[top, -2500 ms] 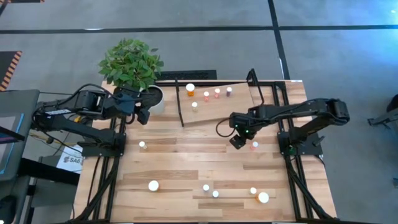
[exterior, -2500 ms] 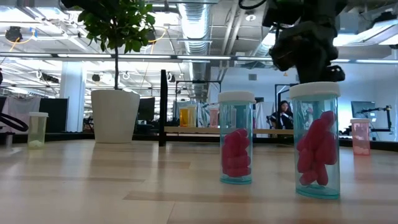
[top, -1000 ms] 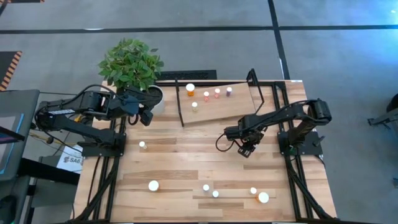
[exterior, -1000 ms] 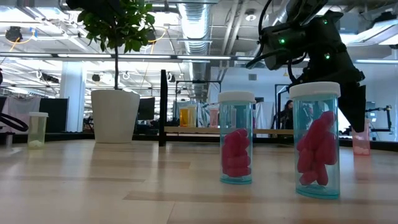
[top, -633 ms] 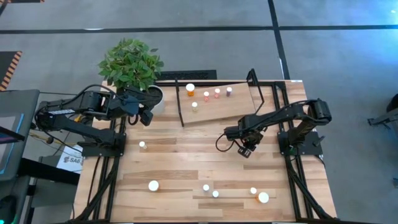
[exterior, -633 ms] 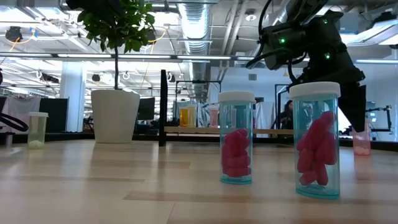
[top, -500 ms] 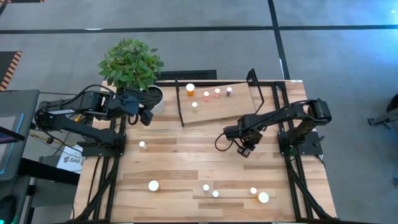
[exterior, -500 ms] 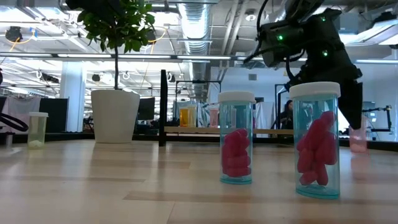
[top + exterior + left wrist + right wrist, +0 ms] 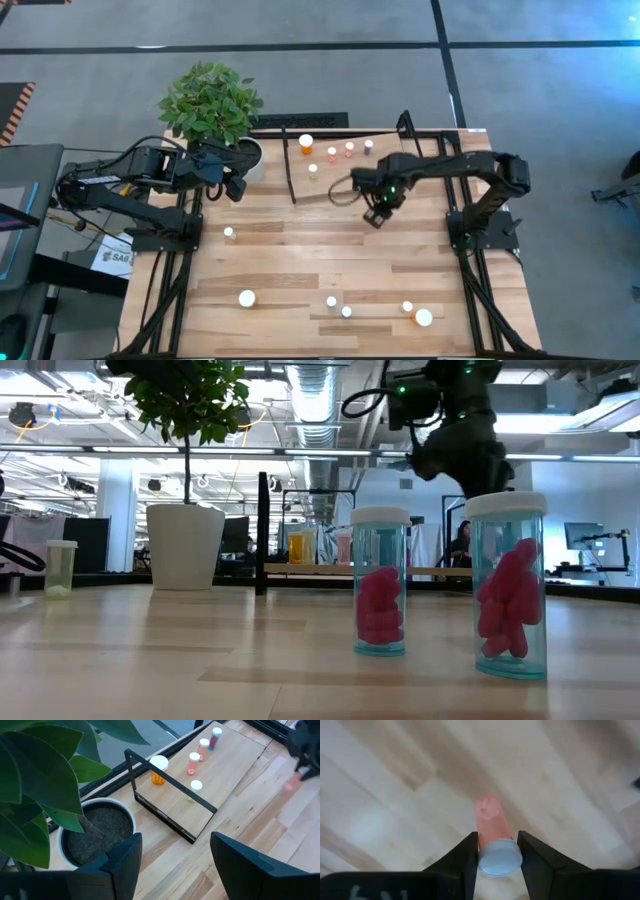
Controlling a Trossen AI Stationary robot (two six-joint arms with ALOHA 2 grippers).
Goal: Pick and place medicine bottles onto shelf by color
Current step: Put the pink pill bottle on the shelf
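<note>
A pinkish bottle point(image 9: 492, 832) with a white cap is held just below that cap by the clenched jaws of the right gripper point(image 9: 377, 213), lifted clear of the bench point(image 9: 300, 260). In the high view, this gripper is seen over the near edge of the shelf point(image 9: 350, 172), the light wooden board framed by black uprights at the far side of the bench.

Five bottles are already stood on the shelf: an orange bottle point(image 9: 306, 144) with a wide cap at its left end, three small bottles in a row beside it, and a pale bottle point(image 9: 313, 169) nearer the front edge. A lone bottle point(image 9: 229, 233) is left on the bench's left side, and five more are scattered along the near edge, among them two clear bottles of pink capsules point(image 9: 381, 582) seen close in the low view.

The left gripper point(image 9: 231, 186) is parked beside the white plant pot point(image 9: 248, 158) at the bench's far left corner, its jaws spread apart and empty, as is shown in the left wrist view. A leafy plant point(image 9: 210, 100) is carried in the pot.
</note>
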